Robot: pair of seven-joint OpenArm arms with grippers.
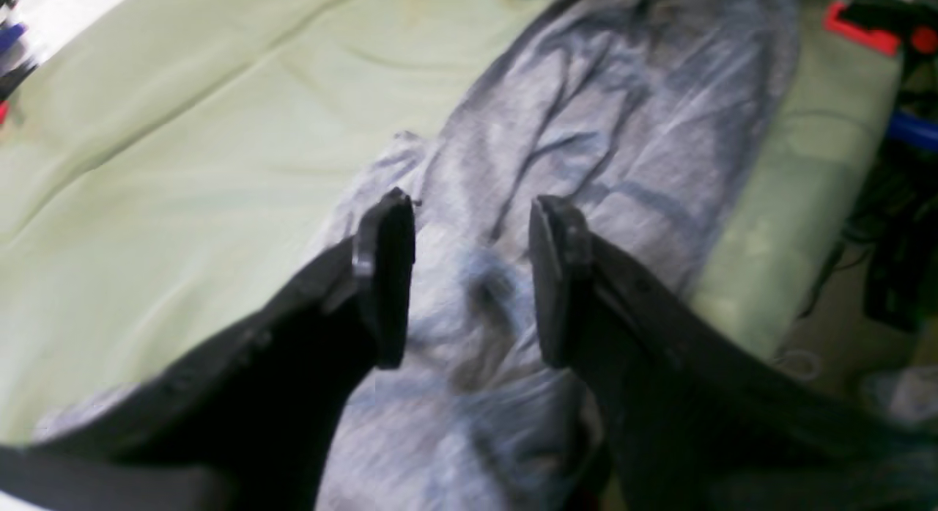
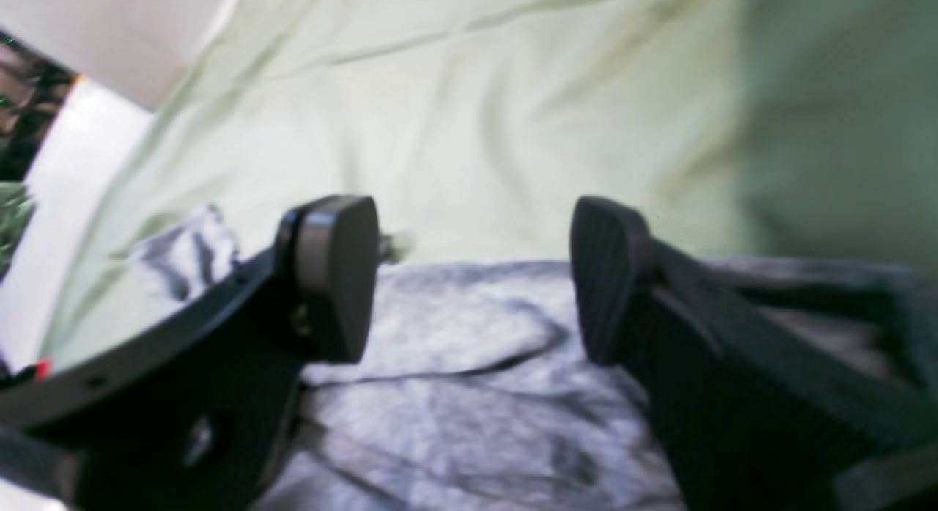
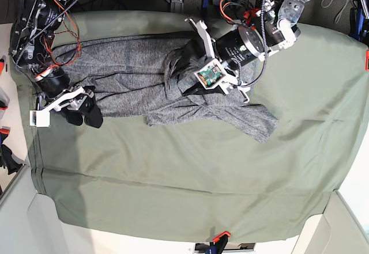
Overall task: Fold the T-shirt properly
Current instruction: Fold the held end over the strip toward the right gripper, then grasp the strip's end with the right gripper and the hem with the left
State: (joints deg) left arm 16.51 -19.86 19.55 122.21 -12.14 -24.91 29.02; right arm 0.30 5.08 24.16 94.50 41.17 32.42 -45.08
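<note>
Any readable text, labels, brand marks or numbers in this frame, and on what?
None readable.
T-shirt: plain grey knit, no print showing.
Green cloth: unmarked.
Small board on the left arm's wrist: any markings are too small to read.

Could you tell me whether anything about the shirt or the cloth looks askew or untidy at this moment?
Yes. The T-shirt lies in a long, wrinkled strip across the far part of the olive-green cloth, bunched under the left end effector, with one part trailing out at an angle. Not a neat fold.
</note>
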